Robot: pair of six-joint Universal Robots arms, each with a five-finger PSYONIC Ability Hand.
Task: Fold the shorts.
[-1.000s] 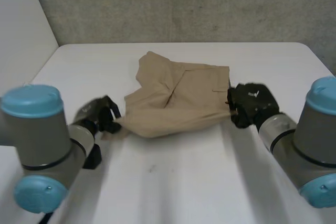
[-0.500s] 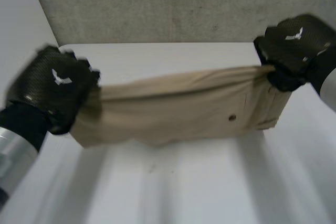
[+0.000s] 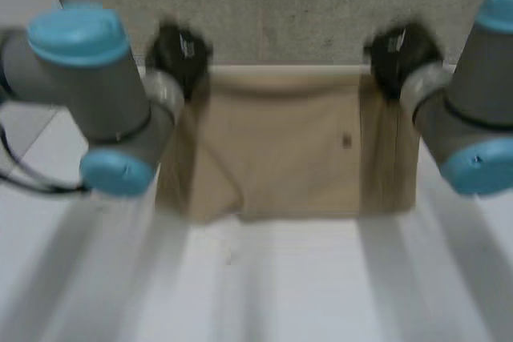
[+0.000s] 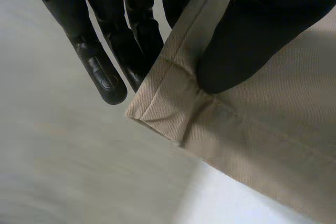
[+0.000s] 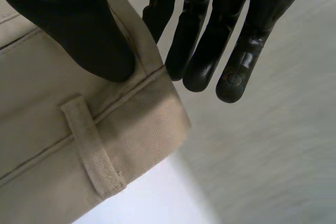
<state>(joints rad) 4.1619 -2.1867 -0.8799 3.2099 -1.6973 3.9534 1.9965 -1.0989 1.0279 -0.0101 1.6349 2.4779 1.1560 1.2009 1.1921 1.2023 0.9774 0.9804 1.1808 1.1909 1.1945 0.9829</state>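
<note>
— Grey concrete wall (image 3: 280, 6) is backing a white table (image 3: 272, 294); what is happening?
— Over its far edge, the tan twill shorts (image 3: 280, 146) are hanging spread, held at two corners. The left hand (image 3: 178, 50) is pinching one stitched corner, thumb on top, straight fingers (image 4: 100, 72) beneath; the right hand (image 3: 398, 52) is doing likewise at the waistband corner beside a belt loop (image 5: 92, 145).
— Advice?
— Holding both corners level and taut, so the stiff seams are settling flat.
</note>
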